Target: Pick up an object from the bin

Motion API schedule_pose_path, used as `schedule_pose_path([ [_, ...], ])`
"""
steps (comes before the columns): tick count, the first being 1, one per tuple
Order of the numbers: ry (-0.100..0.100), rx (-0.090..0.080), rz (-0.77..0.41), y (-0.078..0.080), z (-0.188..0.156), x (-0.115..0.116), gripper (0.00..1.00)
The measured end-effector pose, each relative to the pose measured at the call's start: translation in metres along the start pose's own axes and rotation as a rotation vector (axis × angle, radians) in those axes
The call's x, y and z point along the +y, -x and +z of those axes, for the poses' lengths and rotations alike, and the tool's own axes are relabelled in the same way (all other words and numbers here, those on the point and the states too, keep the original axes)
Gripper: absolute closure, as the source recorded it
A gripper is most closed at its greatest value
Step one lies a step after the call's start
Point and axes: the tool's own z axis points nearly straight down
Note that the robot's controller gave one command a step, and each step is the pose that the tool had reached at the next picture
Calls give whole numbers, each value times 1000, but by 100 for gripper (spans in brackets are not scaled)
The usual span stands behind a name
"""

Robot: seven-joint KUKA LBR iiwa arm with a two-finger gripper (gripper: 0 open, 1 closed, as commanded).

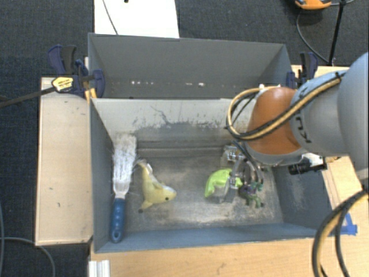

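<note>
My gripper (237, 184) is low over the bin's floor at the right side, under the orange wrist cover. A crumpled bright green thing (218, 181) lies at its left fingertip, touching or very close to it. A small dark green thing (253, 201) lies just below and right of the fingers. Whether the green thing sits between the fingers is hidden by the gripper body.
A yellow soft toy animal (154, 191) lies left of centre on the floor. A brush with white bristles and a blue handle (120, 183) lies along the left wall. The arm and its cables cover the bin's right rim.
</note>
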Motion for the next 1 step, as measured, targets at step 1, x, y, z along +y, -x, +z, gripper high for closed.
schedule_pose_path([
  [1,3,-4,20,-3,13,0,100],
])
